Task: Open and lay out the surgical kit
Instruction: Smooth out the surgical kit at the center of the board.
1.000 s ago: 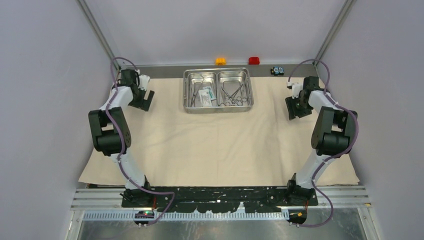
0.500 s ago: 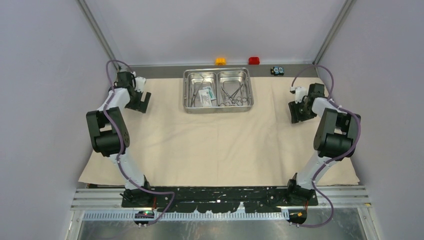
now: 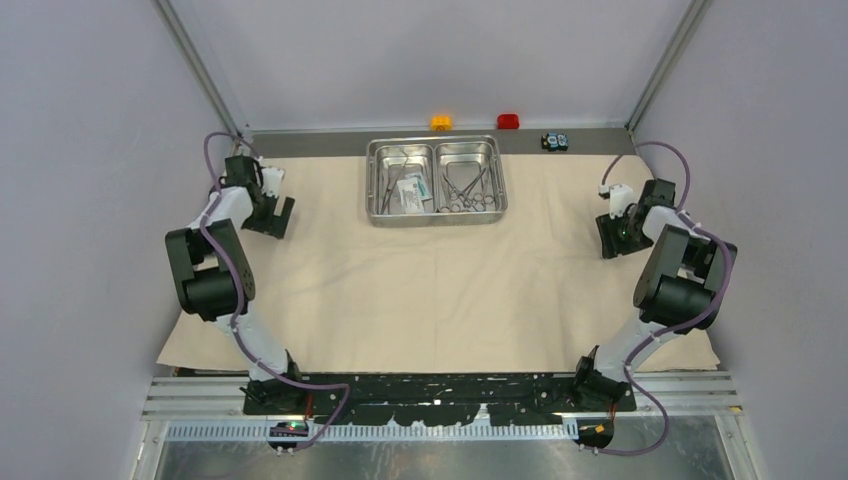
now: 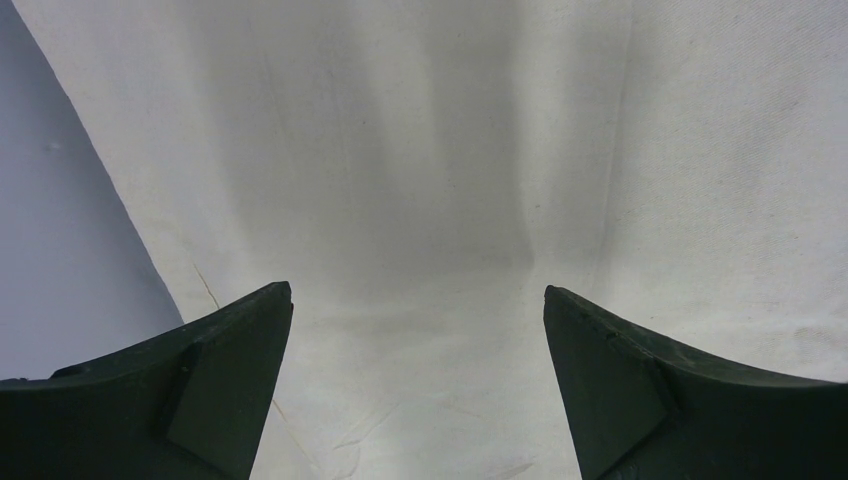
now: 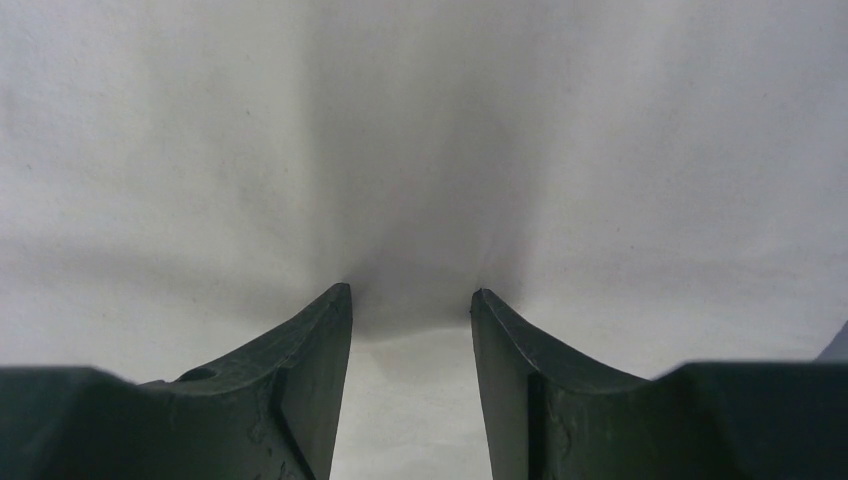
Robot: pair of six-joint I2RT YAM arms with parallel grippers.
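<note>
The big beige cloth [image 3: 430, 290] lies spread flat over the table. At its far middle stands the steel tray [image 3: 370, 180]. Its left compartment holds straight tools and a white/teal packet [image 3: 410, 195]; ring-handled clamps [image 3: 465, 190] lie in the right one. My left gripper [image 3: 272, 218] hangs over the cloth's far left part, near its left edge. Its jaws are wide open over bare cloth [image 4: 420, 150], with nothing between them [image 4: 418, 290]. My right gripper [image 3: 612, 238] is low over the cloth's right side, open about halfway [image 5: 411, 290], and only cloth [image 5: 420, 120] shows between its fingers.
Behind the tray, on the grey back strip, sit an orange block [image 3: 441, 122], a red block [image 3: 508, 121] and a small black-and-blue gadget [image 3: 554, 141]. Purple-grey walls close in on both sides. The bare surface beyond the cloth's left edge [image 4: 60, 250] shows in the left wrist view.
Both arms have swung outward: the left gripper went left and slightly nearer, the right gripper went right and nearer. Neither holds anything, and the tray has not moved.
</note>
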